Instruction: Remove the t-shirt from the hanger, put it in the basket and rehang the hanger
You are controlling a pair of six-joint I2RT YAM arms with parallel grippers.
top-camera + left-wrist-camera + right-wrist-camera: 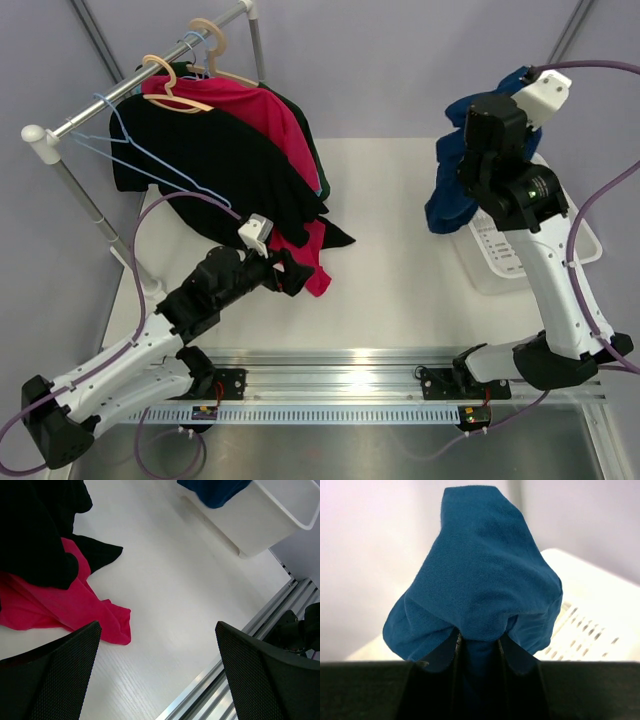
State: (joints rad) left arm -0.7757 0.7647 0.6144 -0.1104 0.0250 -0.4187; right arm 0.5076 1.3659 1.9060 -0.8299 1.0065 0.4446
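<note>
Right gripper [479,645] is clamped tight on a bunch of the blue t-shirt [480,570]. It's clear of any hanger and hanging straight down, with the white basket [590,245] at about 4 o'clock from it. Left gripper [157,670] is spread and empty, over by the pink shirt [75,610]. The right arm's the nearer one.

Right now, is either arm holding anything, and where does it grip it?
The right gripper pinches a bunched fold of the blue t-shirt over the white basket. The left gripper is open, empty.

Black mesh jaws, white arms [118,366] — purple cables [600,65]
</note>
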